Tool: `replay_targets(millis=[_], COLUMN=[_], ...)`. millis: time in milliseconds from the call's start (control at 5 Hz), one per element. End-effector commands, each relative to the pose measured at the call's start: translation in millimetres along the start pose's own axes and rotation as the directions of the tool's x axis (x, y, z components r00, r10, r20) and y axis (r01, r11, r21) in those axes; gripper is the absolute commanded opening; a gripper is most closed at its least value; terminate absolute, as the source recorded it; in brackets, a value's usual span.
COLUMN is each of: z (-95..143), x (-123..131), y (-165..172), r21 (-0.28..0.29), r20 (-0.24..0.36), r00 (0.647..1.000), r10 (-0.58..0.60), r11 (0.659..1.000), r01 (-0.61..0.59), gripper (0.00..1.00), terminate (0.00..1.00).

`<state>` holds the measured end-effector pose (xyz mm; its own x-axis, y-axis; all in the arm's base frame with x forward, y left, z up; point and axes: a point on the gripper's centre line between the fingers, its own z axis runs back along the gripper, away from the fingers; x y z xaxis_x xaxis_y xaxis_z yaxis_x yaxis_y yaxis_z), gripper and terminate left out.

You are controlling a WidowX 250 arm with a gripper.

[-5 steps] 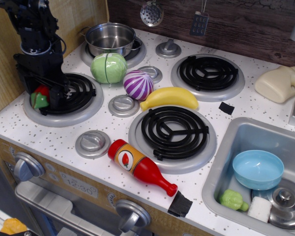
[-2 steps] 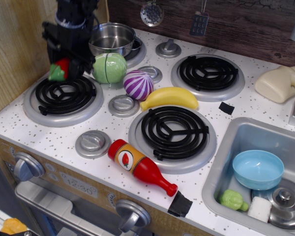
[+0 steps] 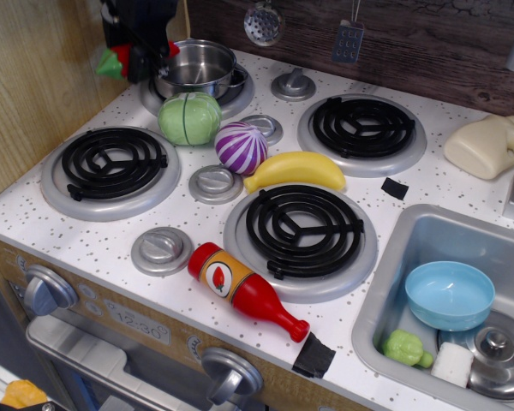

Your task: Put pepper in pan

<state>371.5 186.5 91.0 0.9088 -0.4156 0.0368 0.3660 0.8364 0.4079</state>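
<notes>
Gripper [image 3: 139, 53] first: we see it clamped on the pepper [image 3: 113, 62], whose green stem cap pokes out to the left of the black fingers with a sliver of red just behind it. A second ago we had it low over the front-left burner [image 3: 110, 167]; since then it has risen and travelled toward the back-left corner of the stove top, and that burner is now bare. Our load now hangs in the air just beside the left rim of the pan [image 3: 194, 67], not yet over its opening. The pan sits on the back-left burner, with the green cabbage [image 3: 189, 117] touching or nearly touching its front side and the purple onion [image 3: 241, 147] a little further forward.

We judge the lift and most of the carry done. What remains is a short shift to the right until the pepper is over the steel bowl, then a release. Dropping now would likely land it on the counter by the wooden wall.
</notes>
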Motion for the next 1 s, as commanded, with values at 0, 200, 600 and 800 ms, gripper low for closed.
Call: replay_targets(millis=[0, 200, 600, 800], z=[8.0, 8.9, 8.9, 8.9], x=[21.4, 30.7, 30.7, 30.7], y=[27.7, 28.1, 28.1, 28.1], r21=[-0.003, -0.001, -0.001, -0.001], r20=[0.070, 0.176, 0.176, 0.176], r00=[0.977, 0.924, 0.924, 0.924], r10=[-0.202, -0.341, -0.341, -0.341], r11=[0.979, 0.938, 0.938, 0.938], r01=[0.203, 0.346, 0.346, 0.346], gripper=[0.00, 1.00, 1.00, 1.00], terminate=[0.00, 0.00, 0.00, 1.00])
